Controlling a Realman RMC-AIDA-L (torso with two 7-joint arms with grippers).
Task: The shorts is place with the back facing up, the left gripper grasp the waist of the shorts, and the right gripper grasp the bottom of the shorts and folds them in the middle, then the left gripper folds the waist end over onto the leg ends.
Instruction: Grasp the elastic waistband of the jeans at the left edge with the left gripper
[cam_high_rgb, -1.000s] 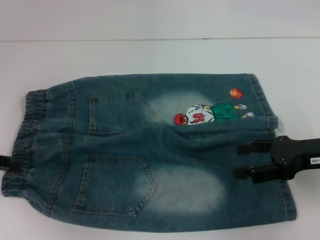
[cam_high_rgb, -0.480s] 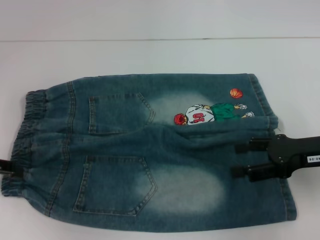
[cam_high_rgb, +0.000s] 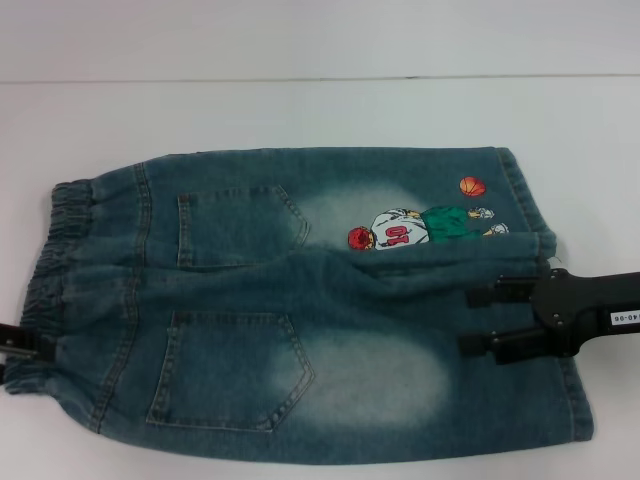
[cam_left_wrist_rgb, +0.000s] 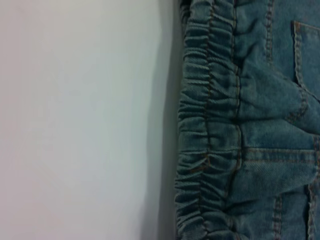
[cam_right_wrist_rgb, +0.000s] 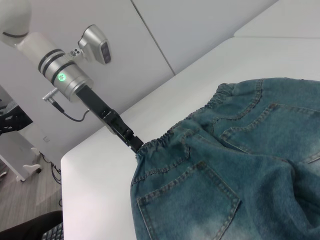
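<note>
The blue denim shorts (cam_high_rgb: 300, 300) lie flat on the white table, back pockets up, with the elastic waist (cam_high_rgb: 55, 280) at the left and the leg ends (cam_high_rgb: 560, 400) at the right. My left gripper (cam_high_rgb: 15, 342) sits at the near part of the waist edge, touching it; the right wrist view shows this left gripper (cam_right_wrist_rgb: 131, 141) meeting the waistband (cam_right_wrist_rgb: 165, 137). The left wrist view shows the gathered waistband (cam_left_wrist_rgb: 207, 130). My right gripper (cam_high_rgb: 483, 320) hovers open over the near leg, with both fingers spread above the denim.
An embroidered basketball player patch (cam_high_rgb: 415, 228) marks the far leg. The white table (cam_high_rgb: 300, 110) extends behind the shorts. The table's left edge (cam_right_wrist_rgb: 85, 165) lies just beyond the waist.
The right gripper has shifted slightly left over the near leg. The left gripper has lowered a little toward the near end of the waistband, which looks slightly bunched there.
</note>
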